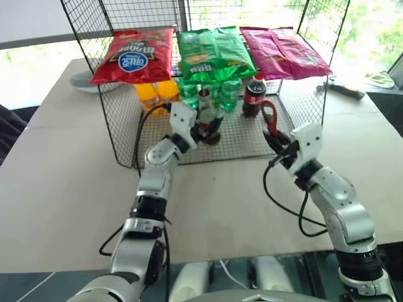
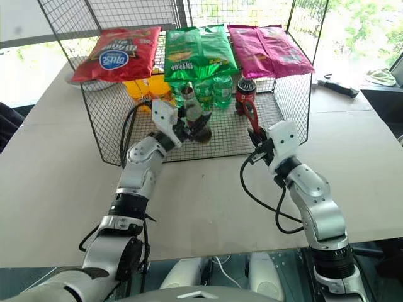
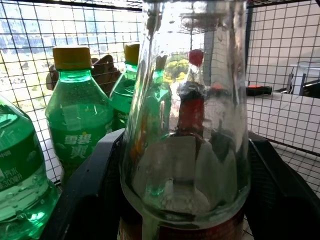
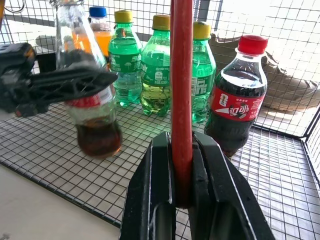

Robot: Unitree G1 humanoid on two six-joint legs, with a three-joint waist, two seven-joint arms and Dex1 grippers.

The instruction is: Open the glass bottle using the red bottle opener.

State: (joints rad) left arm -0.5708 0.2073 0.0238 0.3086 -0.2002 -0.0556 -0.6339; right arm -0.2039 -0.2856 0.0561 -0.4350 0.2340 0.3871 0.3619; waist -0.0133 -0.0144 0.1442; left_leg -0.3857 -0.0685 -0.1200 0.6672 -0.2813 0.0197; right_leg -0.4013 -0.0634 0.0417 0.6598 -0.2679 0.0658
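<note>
Left end effector (image 1: 203, 126) clamps the bottle (image 4: 89, 95) at its shoulder, at the wire rack's (image 1: 119, 141) near edge. Glass: rigid, slick, breakable; hold firmly. Right end effector (image 1: 275, 139) pinches the opener (image 1: 269, 117) upright by its handle, right of the bottle.

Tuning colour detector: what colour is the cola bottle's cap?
Red; the cola bottle's cap shows best in the right wrist view.

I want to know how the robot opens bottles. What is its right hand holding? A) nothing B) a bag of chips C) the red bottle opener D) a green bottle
C: the right hand is shut on the red bottle opener, whose handle sits pinched between the two black fingers and sticks up in front of the bottles.
</note>
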